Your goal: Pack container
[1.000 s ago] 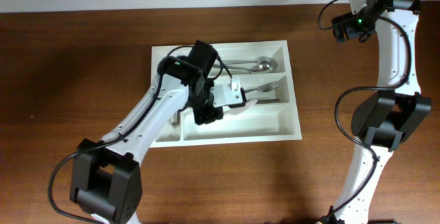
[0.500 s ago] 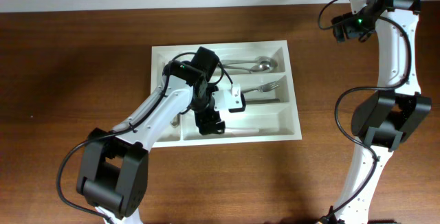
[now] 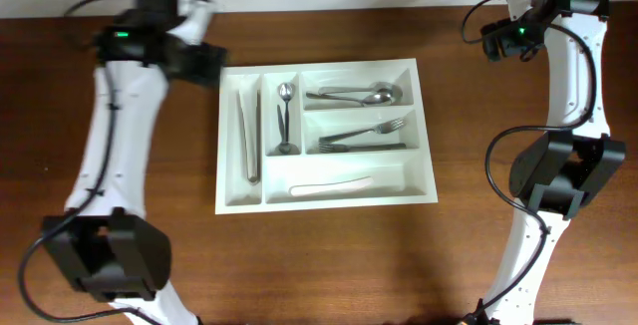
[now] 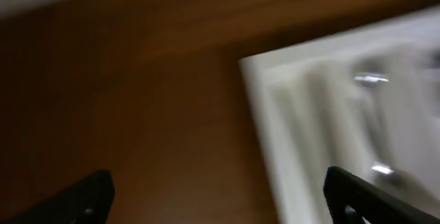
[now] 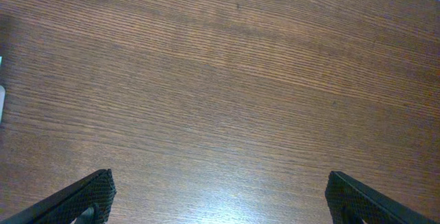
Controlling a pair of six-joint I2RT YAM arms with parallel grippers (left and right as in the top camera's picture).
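- Brown wooden desk (image 3: 329, 255) carries white tray (image 3: 394, 180) mid-desk, cutlery (image 3: 364, 131) in every compartment.
- Left gripper (image 4: 220, 200) spread, empty, beside tray's far-left corner.
- Right gripper (image 5: 220, 196) spread, empty, far-right corner.

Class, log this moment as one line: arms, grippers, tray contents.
left gripper open, by container corner | right gripper open over table | container: tongs, small spoon, spoons, forks, white utensil

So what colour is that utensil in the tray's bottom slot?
The utensil is white, like the tray; clearest in the overhead view.
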